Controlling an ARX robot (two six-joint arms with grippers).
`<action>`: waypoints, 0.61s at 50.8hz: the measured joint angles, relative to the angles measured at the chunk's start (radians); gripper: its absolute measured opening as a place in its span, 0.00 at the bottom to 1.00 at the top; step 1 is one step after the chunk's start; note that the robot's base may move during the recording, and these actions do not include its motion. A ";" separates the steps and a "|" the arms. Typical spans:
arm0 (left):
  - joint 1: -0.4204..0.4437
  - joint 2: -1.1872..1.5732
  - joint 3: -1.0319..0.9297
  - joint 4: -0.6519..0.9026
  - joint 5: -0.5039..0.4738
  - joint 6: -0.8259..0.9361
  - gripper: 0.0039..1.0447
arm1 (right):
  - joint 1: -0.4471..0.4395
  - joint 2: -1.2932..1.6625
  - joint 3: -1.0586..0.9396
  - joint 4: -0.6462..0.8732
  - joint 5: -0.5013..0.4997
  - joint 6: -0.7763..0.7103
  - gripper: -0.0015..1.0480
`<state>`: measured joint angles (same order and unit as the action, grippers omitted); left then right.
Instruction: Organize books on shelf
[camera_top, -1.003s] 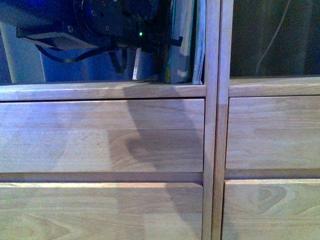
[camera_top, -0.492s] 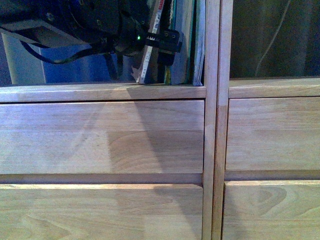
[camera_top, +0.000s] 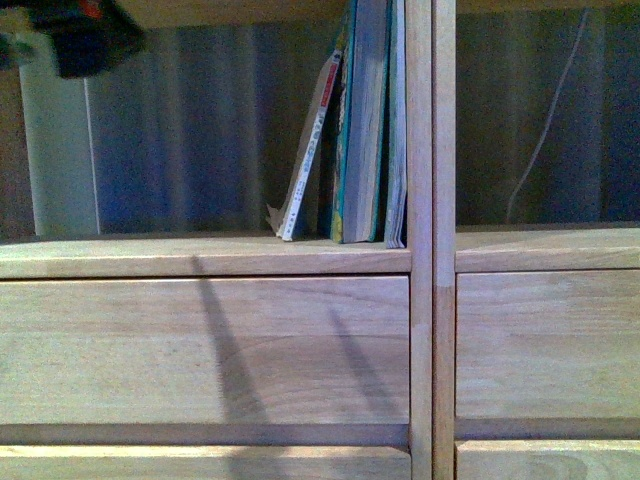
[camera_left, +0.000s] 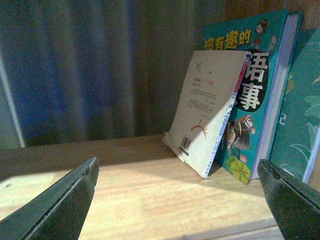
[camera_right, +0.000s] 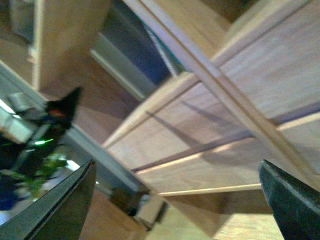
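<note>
The books stand at the right end of the shelf's (camera_top: 200, 255) left compartment. A thin book (camera_top: 310, 150) with a white-and-red spine leans against upright teal books (camera_top: 362, 120). In the left wrist view the thin pale book (camera_left: 210, 115) tilts onto a teal book (camera_left: 255, 90), and another teal cover (camera_left: 305, 125) shows beside it. My left gripper (camera_left: 177, 200) is open, low over the shelf board, short of the books and holding nothing. In the front view only a dark blur of the left arm (camera_top: 70, 35) shows. My right gripper (camera_right: 177, 200) is open and empty before the drawer fronts (camera_right: 225, 110).
A vertical divider (camera_top: 432, 200) closes the compartment just right of the books. A white cable (camera_top: 545, 130) hangs in the right-hand compartment. A striped curtain (camera_top: 190, 130) backs the shelf. Plain drawer fronts (camera_top: 200, 350) lie below.
The left arm has drawn back from the books to the top left corner of the front view. The thin book now leans free. The shelf board shows lower in that view.
</note>
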<state>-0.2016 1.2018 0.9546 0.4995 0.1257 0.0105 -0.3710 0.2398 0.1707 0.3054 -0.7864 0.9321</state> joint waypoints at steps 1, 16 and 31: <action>0.003 -0.013 -0.011 0.000 0.001 -0.005 0.93 | 0.001 -0.002 0.000 -0.019 0.002 -0.039 0.93; -0.002 -0.066 -0.036 -0.076 -0.082 -0.039 0.89 | 0.006 -0.012 0.000 -0.077 0.009 -0.294 0.93; 0.047 -0.253 -0.329 -0.162 -0.274 -0.024 0.45 | 0.249 -0.086 0.013 -0.340 0.668 -0.774 0.62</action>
<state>-0.1547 0.9493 0.6258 0.3374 -0.1486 -0.0135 -0.1219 0.1539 0.1841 -0.0349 -0.1188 0.1577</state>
